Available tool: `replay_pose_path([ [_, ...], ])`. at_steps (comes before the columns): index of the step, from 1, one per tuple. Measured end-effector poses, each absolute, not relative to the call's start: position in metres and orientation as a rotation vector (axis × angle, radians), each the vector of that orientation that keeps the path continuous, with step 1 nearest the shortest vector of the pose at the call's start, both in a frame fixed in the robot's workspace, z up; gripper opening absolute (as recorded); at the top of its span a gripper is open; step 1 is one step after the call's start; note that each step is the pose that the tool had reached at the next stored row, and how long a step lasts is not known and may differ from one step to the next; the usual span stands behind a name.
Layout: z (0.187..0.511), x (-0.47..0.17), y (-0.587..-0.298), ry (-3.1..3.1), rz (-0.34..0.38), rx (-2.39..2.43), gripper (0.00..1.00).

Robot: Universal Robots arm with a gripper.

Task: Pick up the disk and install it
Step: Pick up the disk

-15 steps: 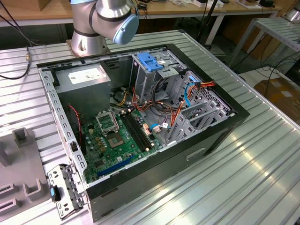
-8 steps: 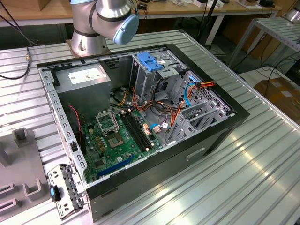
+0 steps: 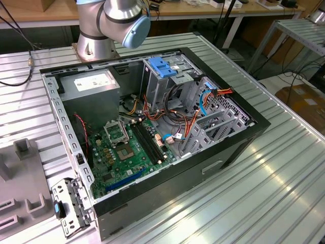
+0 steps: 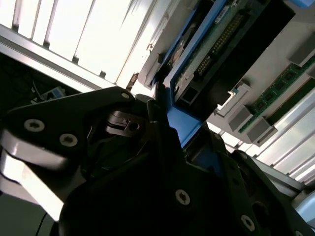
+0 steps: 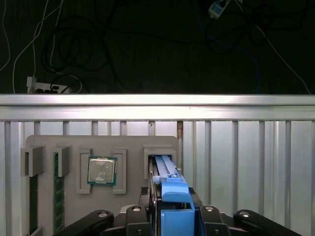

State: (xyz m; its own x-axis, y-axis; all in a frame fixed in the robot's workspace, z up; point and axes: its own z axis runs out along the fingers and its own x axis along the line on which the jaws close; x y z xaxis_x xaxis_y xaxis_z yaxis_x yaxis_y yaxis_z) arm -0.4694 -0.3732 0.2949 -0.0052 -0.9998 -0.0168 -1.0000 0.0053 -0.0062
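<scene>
In the first wrist view the gripper hangs over a grey tray. The disk stands on edge in a slot, its blue rail pinched between the fingers. The second wrist view adds its connector pins. The exterior view has the open computer case; its white sticker is too small to read.

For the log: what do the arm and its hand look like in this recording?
In the exterior view, the arm is made of thick silver-grey metal tubes with rounded joints. One joint is closed by a light-blue cap, and the arm stands on a round silver base. The hand is matt black and angular, with flat plates dotted with silver screw heads in both wrist views.
</scene>
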Motion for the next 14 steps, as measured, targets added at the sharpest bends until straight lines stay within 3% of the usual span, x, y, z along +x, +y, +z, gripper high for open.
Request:
replay_pose_path([
  [14, 0.2949, -0.4694, -0.3732, 2.216, 0.011, -2.204, 0.37],
])
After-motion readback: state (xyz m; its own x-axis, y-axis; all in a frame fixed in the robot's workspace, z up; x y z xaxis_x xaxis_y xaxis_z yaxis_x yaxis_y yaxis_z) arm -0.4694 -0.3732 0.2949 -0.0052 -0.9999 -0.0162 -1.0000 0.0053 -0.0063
